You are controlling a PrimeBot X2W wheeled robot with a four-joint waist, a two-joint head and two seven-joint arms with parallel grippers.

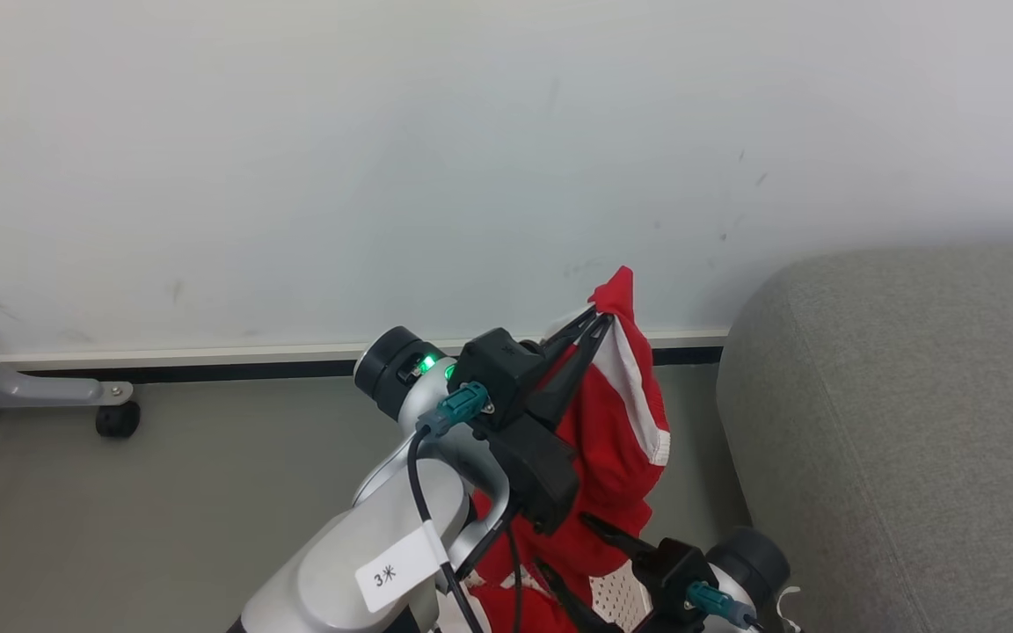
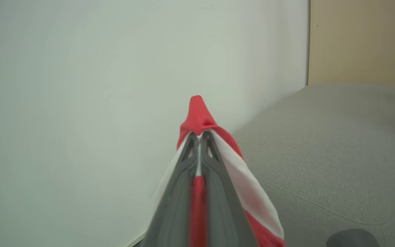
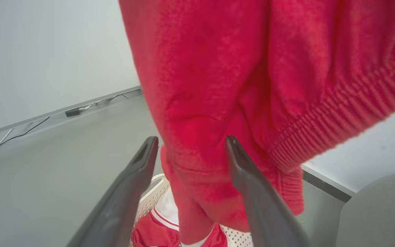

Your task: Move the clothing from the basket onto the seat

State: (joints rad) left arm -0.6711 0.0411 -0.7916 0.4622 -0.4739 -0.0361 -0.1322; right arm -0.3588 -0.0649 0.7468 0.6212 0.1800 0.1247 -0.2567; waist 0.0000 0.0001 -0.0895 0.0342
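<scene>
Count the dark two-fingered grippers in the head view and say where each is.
2. The left gripper, centre, is shut on a hanging red white-striped garment; the right gripper, open, sits at the bottom edge below it.

The clothing (image 1: 612, 431) is red with a white stripe. The seat (image 1: 911, 422) is plain grey. The basket (image 3: 148, 201) is cream-white with little holes.
</scene>
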